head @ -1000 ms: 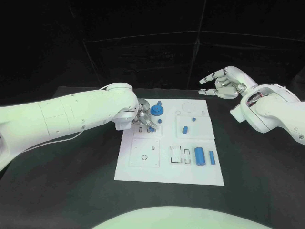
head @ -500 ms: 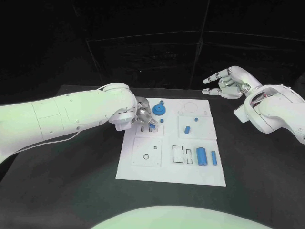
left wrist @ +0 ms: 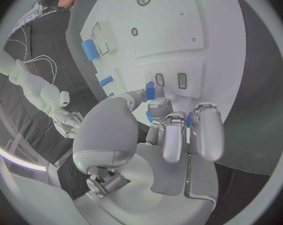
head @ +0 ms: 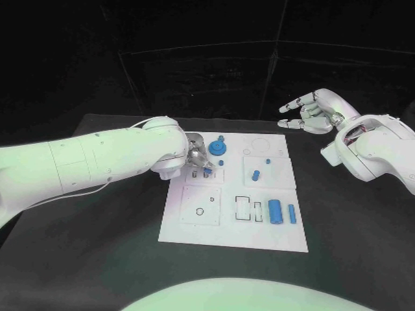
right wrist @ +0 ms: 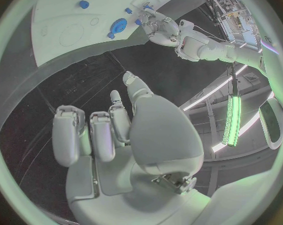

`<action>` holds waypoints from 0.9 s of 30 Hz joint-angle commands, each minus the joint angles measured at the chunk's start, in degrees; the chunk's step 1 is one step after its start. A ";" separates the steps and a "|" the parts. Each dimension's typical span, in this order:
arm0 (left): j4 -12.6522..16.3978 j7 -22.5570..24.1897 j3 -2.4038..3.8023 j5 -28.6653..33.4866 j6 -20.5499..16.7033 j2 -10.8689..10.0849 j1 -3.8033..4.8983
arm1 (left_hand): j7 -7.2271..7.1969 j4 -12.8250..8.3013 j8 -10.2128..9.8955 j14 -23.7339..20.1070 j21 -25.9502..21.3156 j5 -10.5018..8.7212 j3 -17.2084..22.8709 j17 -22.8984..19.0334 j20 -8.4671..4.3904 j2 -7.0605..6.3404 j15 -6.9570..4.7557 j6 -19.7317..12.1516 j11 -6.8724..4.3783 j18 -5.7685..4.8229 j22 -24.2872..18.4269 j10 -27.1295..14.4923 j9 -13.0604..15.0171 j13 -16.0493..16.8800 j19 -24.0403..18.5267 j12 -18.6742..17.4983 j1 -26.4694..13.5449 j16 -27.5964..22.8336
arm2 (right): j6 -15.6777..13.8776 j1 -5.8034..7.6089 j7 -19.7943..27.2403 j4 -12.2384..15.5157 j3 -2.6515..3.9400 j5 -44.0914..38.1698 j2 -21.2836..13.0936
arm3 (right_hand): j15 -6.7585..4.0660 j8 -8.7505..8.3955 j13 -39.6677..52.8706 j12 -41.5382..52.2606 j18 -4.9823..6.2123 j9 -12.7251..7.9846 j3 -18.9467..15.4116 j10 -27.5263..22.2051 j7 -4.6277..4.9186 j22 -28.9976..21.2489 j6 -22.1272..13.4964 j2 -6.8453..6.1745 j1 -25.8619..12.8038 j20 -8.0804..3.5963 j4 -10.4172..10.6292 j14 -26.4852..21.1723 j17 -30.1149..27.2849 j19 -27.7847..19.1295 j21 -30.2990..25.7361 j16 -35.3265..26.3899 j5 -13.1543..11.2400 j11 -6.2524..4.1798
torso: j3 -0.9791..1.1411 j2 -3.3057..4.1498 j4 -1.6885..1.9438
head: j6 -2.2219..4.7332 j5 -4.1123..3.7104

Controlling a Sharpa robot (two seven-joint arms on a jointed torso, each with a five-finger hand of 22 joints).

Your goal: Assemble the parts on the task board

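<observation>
The task board (head: 264, 241) is a flat white rectangular plate lying in the middle of the black table (head: 95, 259), with dark-outlined slots and small holes across its face. At its far left corner sits a round blue gear-like part (head: 216, 149) with a small knob on top. Nearer the middle of the board lies a short blue peg (head: 254, 175), with a smaller blue stud (head: 264, 161) just beyond it. Toward the near right edge, a blue cylinder (head: 275, 210) and a thin blue bar (head: 292, 213) lie side by side, just to the right of two empty rectangular slots.

The left hand (head: 197, 157) hovers low over the far left part of the board, its fingers curled around a small blue piece (left wrist: 149, 91) pinched at the fingertips.

The right hand (head: 310, 112) is raised beyond the board's far right corner, well apart from it, with fingers loosely curled and nothing in them.
</observation>
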 commanded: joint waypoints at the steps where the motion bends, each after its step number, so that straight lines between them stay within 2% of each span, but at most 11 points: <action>1: -0.02 -0.25 0.00 -2.19 -0.43 0.05 -0.14 | -0.16 -9.40 0.32 6.06 0.08 -0.21 9.70 15.09 0.28 0.46 0.08 -0.27 -0.11 -0.59 0.00 0.34 0.06 0.11 0.72 0.26 -0.29 0.18 | 0.04 0.12 0.19 0.05 0.03 -0.17 -0.02 | -0.05 0.10 3.50 -0.28 -0.12 0.03 -0.28 -0.14 -0.11 0.84 0.44 -0.03 -0.74 0.10 0.02 4.21 7.25 -0.49 -0.34 -0.23 -0.10 -0.19 | 0.01 0.05 -0.09 | -0.06 0.04; 9: -0.02 -0.75 -0.02 -2.37 0.73 -0.15 -0.64 | -0.20 -9.52 0.42 6.06 0.15 -0.28 9.75 15.09 0.27 0.32 0.06 -0.20 -0.14 -0.61 0.12 0.54 0.14 0.38 0.77 0.50 -0.53 0.18 | 0.09 0.12 0.24 0.01 0.03 -0.17 -0.07 | -0.05 0.12 3.51 -0.27 -0.12 0.04 -0.35 -0.13 -0.13 0.83 0.50 -0.01 -0.86 0.10 0.09 4.21 7.26 -0.50 -0.35 -0.23 -0.14 -0.20 | -0.01 0.01 -0.06 | -0.30 -0.06; 17: -0.04 -1.42 -0.03 -2.39 2.05 -0.65 -0.73 | -0.23 -9.63 0.47 6.06 0.22 -0.31 9.77 15.09 0.27 0.24 0.05 -0.16 -0.16 -0.63 0.26 0.62 0.18 0.46 0.81 0.58 -0.61 0.18 | 0.14 0.12 0.27 -0.08 0.03 -0.17 -0.07 | -0.05 0.13 3.51 -0.26 -0.12 0.04 -0.39 -0.12 -0.13 0.86 0.52 0.02 -0.92 0.10 0.14 4.21 7.26 -0.48 -0.34 -0.23 -0.14 -0.21 | -0.01 0.02 -0.07 | -0.03 0.09; 27: 0.51 -1.60 -0.04 -2.38 3.67 -1.25 -0.76 | -0.29 -9.82 0.56 6.06 0.31 -0.35 9.77 15.09 0.26 0.06 0.03 -0.07 -0.21 -0.67 0.42 0.82 0.24 0.72 0.87 0.81 -0.77 0.18 | 0.24 0.12 0.33 -0.08 0.03 -0.17 0.01 | -0.05 0.13 3.51 -0.26 -0.12 0.04 -0.39 -0.12 -0.13 0.86 0.52 0.02 -0.92 0.10 0.14 4.21 7.26 -0.48 -0.34 -0.23 -0.14 -0.21 | 0.01 0.02 -0.05 | -0.06 0.12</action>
